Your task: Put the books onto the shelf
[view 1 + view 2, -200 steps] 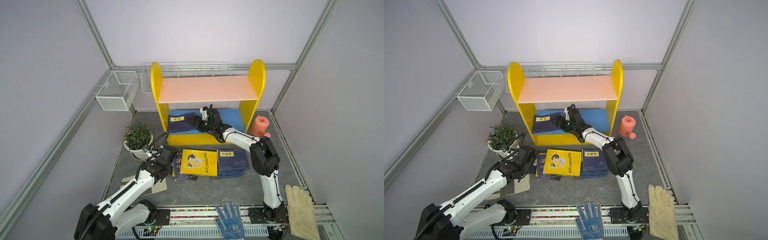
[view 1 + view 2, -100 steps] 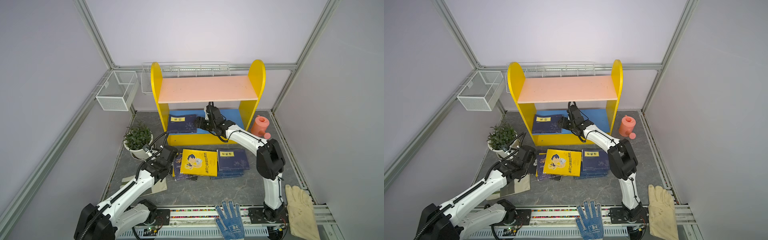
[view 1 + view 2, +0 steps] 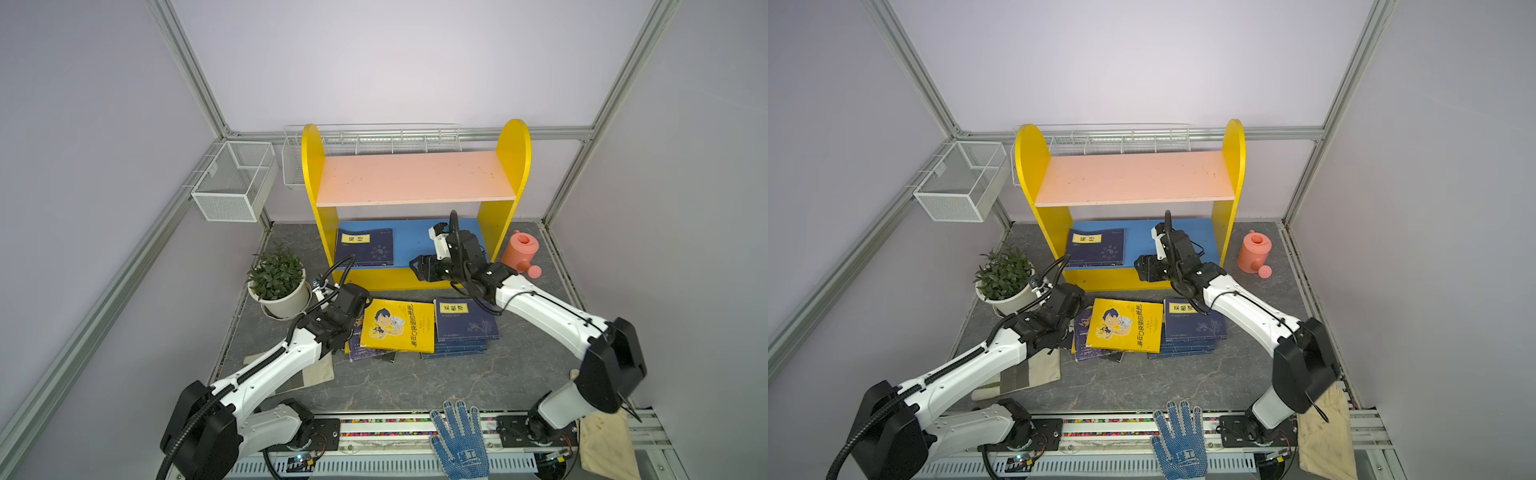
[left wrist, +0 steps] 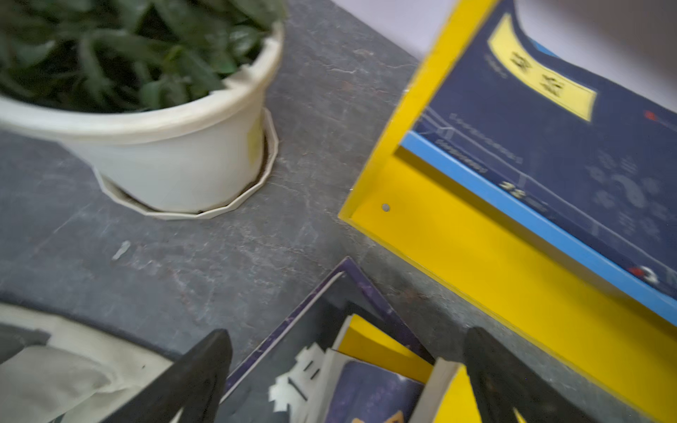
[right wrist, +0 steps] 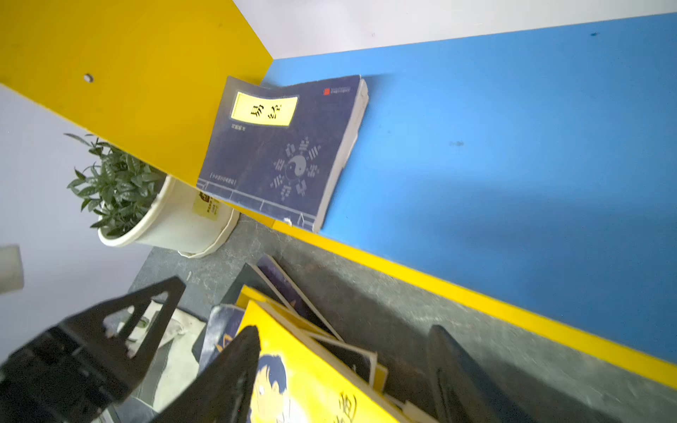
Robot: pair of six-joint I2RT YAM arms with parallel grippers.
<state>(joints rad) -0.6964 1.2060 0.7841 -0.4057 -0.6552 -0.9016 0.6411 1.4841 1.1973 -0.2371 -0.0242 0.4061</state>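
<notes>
Blue is the bottom board (image 3: 411, 243) of the shelf (image 3: 312, 166). In both top views one navy book (image 3: 365, 248) is lying flat on it, right by the left yellow side. The other books are lying in a messy pile (image 3: 461, 332) on the grey table (image 3: 415, 386) in front of the shelf, and the yellow book (image 3: 398, 327) is sitting on top. The right gripper (image 3: 417, 268) is hanging over the front edge of the shelf, spread open and holding nothing. The left gripper (image 3: 357, 300) is waiting at the left edge of the pile, near the plant pot (image 3: 286, 305).

In the left wrist view, the two black fingers (image 4: 205, 366) are standing wide apart. Nothing is pinched, and the corners of the pile are showing between them.

In the right wrist view, the right gripper (image 5: 344, 331) is spread too. It is looking down at the yellow book (image 5: 304, 373), with lots of bare blue board (image 5: 513, 146) past it.

I am guessing that the next job is picking up the yellow book. To do it well, one finger should be sliding under a loose edge while the other is coming down on the cover. The pinch should take just that one book, not the ones below. The book should be going up flat and landing on the bare blue part beside the navy book. The left gripper should be keeping away from the plant pot.
</notes>
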